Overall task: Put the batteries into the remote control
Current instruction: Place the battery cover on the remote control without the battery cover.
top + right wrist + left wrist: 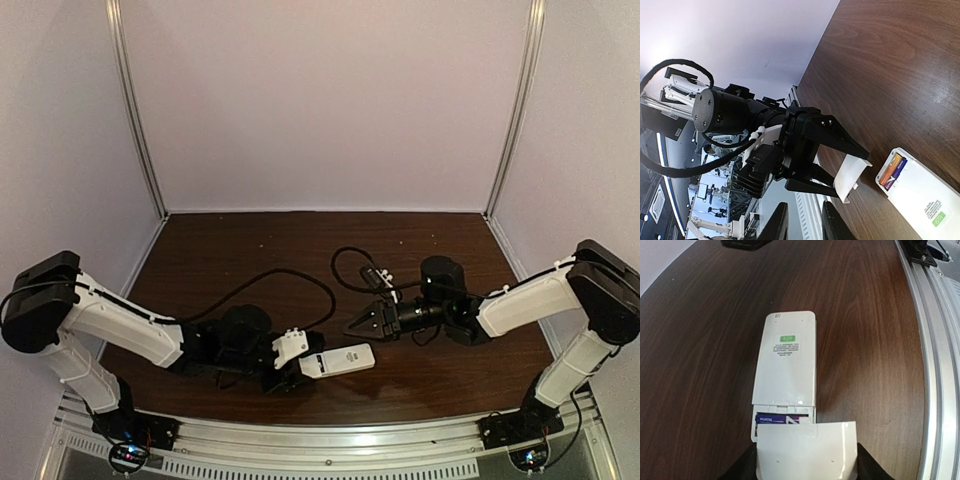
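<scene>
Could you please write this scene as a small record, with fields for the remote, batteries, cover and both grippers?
remote control: label side up on the table, battery compartment open
batteries: orange and purple, side by side in the compartment
cover: off the remote, near its compartment end
left gripper: shut on the cover
right gripper: open, empty, not touching the remote

Surfaces and finishes, bench items

Dark brown wood-grain table (700, 340), smooth, soft sheen; small white rectangular plastic remote control (785, 365), smooth satin, with matt paper label (786, 346); flat white plastic cover (807, 450), semi-gloss; purple battery (777, 418) and orange battery (888, 169), glossy wrap; ribbed silver metal rail (935, 365); left gripper (852, 173), fingers (840, 137) matt black plastic.
</scene>
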